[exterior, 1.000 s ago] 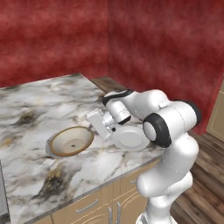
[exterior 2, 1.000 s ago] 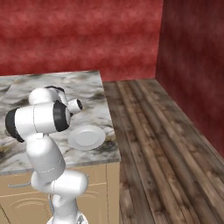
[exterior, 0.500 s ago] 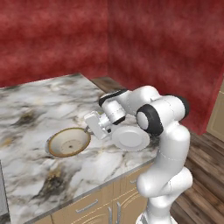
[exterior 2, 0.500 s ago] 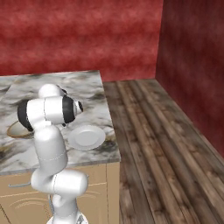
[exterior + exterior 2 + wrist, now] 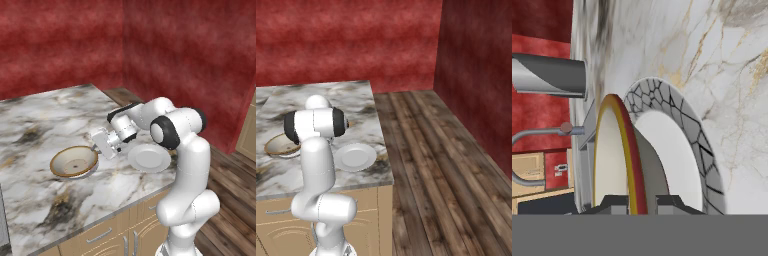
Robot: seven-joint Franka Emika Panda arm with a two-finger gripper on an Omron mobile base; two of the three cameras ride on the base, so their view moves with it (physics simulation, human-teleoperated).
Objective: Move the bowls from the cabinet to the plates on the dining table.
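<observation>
The tan bowl (image 5: pixel 74 161) with a cream inside sits low over the dining table (image 5: pixel 40 115), above a pale plate whose crackled rim (image 5: pixel 677 145) shows past it in the hand view. I cannot tell whether bowl and plate touch. My gripper (image 5: pixel 96 149) is shut on the bowl's near rim (image 5: pixel 619 155), which stands between the fingertips (image 5: pixel 614 202). A second pale plate (image 5: pixel 149 158) lies bare to the right of the wrist, near the table's front edge. In the right base view my arm covers the hand; the bowl (image 5: pixel 281 145) and the bare plate (image 5: pixel 356 156) show either side of it.
The marble top ends in a front edge (image 5: pixel 125 202) over tan drawer fronts (image 5: pixel 100 235). Dark wood floor (image 5: pixel 446 165) runs to the right, under red walls. A tan cabinet side (image 5: pixel 248 130) stands at the far right.
The elbow has swung in and stands more upright over the base. The bowl and hand have edged slightly left and stay over the same plate, the grip unchanged.
</observation>
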